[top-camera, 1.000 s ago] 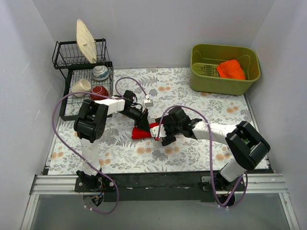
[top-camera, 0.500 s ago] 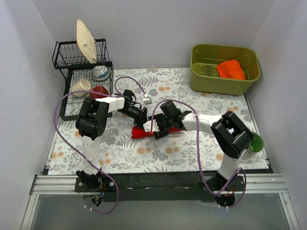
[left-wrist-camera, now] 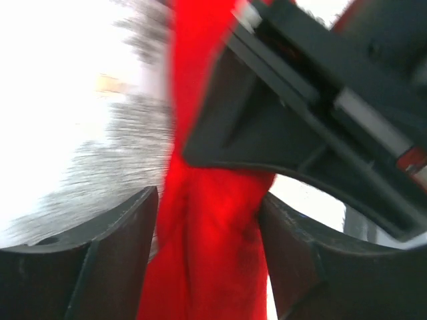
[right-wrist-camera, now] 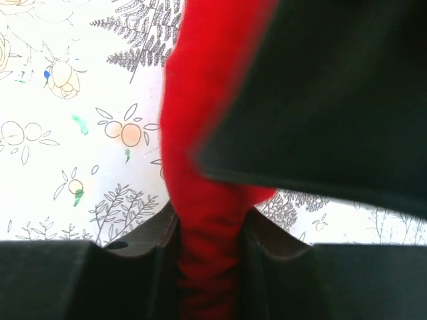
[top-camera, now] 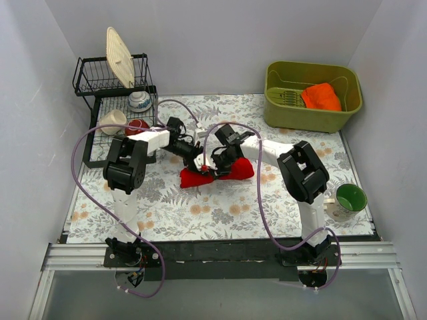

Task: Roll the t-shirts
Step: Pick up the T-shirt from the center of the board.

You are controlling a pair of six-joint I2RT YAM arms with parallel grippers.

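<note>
The red t-shirt point(top-camera: 235, 171) lies as a bunched roll on the flowered table, between both grippers. My left gripper point(top-camera: 202, 162) reaches it from the left. In the left wrist view its jaws point(left-wrist-camera: 208, 200) stand apart with the red cloth point(left-wrist-camera: 213, 253) loose between them, and a sliver of table shows beside the left finger. My right gripper point(top-camera: 219, 160) comes in from the right. In the right wrist view it point(right-wrist-camera: 210, 220) is shut tight on a wrinkled fold of the t-shirt point(right-wrist-camera: 200, 133). Each wrist view shows the other gripper as a dark blur just above the cloth.
A black dish rack point(top-camera: 87, 87) stands at the back left with a plate point(top-camera: 120, 57), cups and a small red bowl point(top-camera: 138, 125). An olive bin point(top-camera: 280, 113) at the back right holds an orange cloth point(top-camera: 321, 97). A green cup point(top-camera: 351, 197) stands front right.
My right gripper has swung left and farther back onto the t-shirt and shut on it. My left gripper's jaws have widened. The roll has shifted back and bunched up; the green cup is uncovered.
</note>
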